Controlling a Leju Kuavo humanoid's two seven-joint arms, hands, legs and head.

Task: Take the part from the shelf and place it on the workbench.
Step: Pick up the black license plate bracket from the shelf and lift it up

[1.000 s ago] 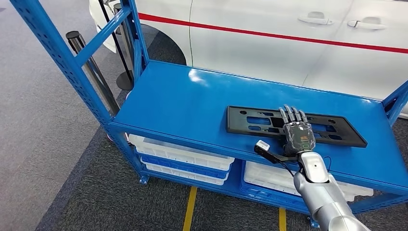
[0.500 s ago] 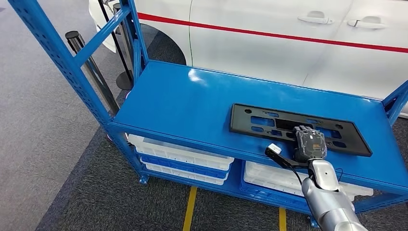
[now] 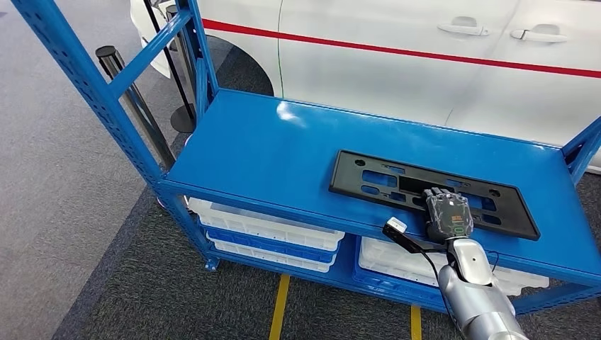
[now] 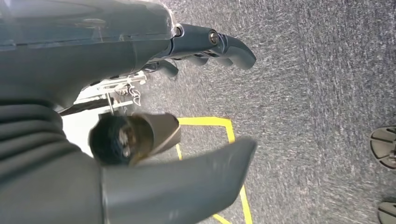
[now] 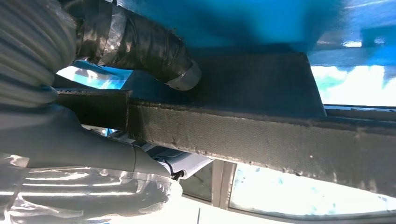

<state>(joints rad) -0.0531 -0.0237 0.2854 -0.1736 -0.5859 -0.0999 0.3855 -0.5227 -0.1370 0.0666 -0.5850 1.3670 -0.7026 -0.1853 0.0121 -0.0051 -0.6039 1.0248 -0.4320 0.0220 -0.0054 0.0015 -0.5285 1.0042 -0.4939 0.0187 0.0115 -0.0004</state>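
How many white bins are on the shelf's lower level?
2 at least: a stack of bins under the left half of the shelf, and another bin under the right half, partly hidden by the right arm. More may be hidden.

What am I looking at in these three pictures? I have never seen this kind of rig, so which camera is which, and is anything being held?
This is a two-armed humanoid robot. The wide picture is from its head, looking down at a blue shelf beside a white car. A long flat black part with cut-outs lies on the shelf. The silver arm coming in from below ends in the right hand, which rests on the part's near edge with its fingers curled over it. The right wrist picture is taken close behind that hand and shows the part's edge gripped between thumb and fingers. The left wrist picture shows the left hand hanging over grey carpet, fingers apart, holding nothing. White bins sit on the lower shelf.
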